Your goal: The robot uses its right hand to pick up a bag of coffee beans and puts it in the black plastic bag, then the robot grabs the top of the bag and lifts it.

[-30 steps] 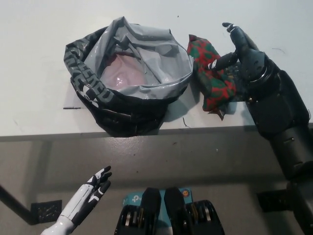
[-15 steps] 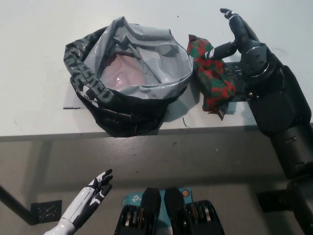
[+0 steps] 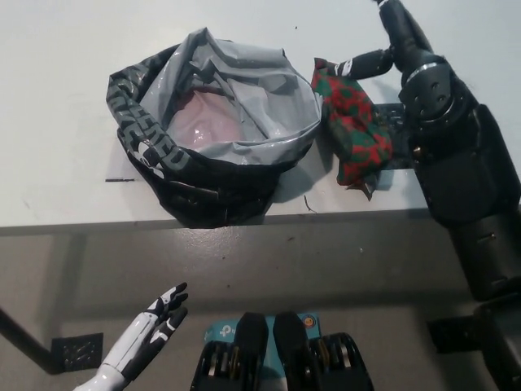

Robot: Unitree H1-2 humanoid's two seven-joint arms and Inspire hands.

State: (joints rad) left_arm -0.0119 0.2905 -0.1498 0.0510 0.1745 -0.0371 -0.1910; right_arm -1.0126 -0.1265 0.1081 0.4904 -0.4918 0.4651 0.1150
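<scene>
The coffee bean bag, red with green patches, lies on the white table just right of the black plastic bag. That bag stands open, its grey lining showing and its rim rolled down. My black right hand is open beside the coffee bag's far right edge, one finger reaching over the bag's top end and another pointing up out of the picture. Whether it touches the bag I cannot tell. My white left hand rests open below the table's front edge at the lower left.
The table's front edge runs across the middle of the picture, with grey floor below it. A small dark mark lies on the table left of the black bag.
My right hand has moved away from me along the coffee bag's right side, its fingers spreading further. The bags have not moved. My left hand has dropped slightly.
</scene>
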